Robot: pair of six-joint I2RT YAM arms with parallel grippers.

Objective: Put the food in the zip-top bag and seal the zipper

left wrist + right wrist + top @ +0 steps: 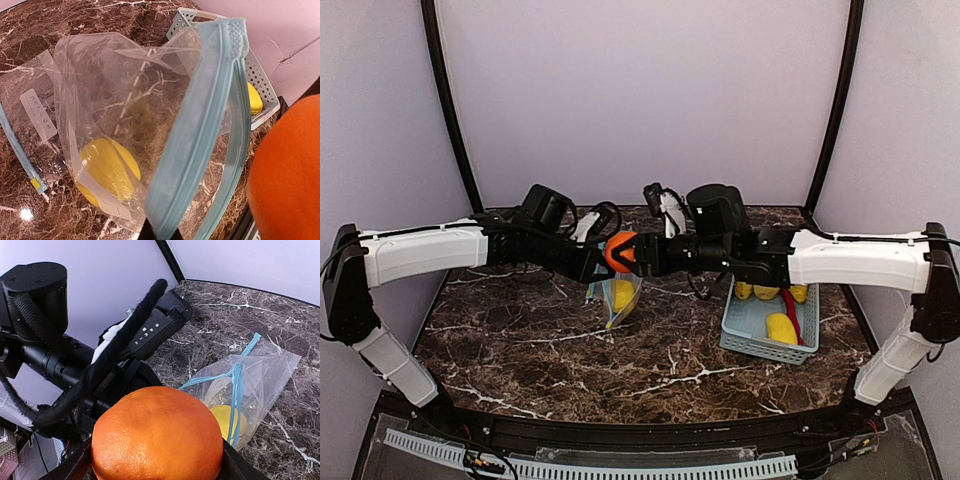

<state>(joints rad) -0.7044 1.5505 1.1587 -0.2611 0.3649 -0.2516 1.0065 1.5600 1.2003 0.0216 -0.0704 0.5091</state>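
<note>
Top external view: two arms reach in from either side and meet above the dark marbled table (520, 340), just over the middle of the frame.
Left arm: the left gripper (592, 262) sits a little left of centre, its fingers together and pinched on the blue zipper rim of the clear zip-top bag (623, 298).
Bag: it hangs from that rim with its mouth open and its bottom on the table, centre of the frame.
Inside the bag: one glossy yellow fruit (107, 170) lies low in it, seen through the plastic at the lower left of the left wrist view.
Far left, left wrist view: a flat clear bag (30, 95) with a white label lies on the table.
Centre: the round orange (616, 250) is off the table, just beside the open rim; whether it touches is unclear.
Right arm: the right gripper (632, 253) is clamped on the orange, jaws wide around it.
Right of centre: the pale blue slatted basket (765, 352) stands apart from the bag, holding several yellow pieces (781, 327) and a slim red chili (791, 310).
</note>
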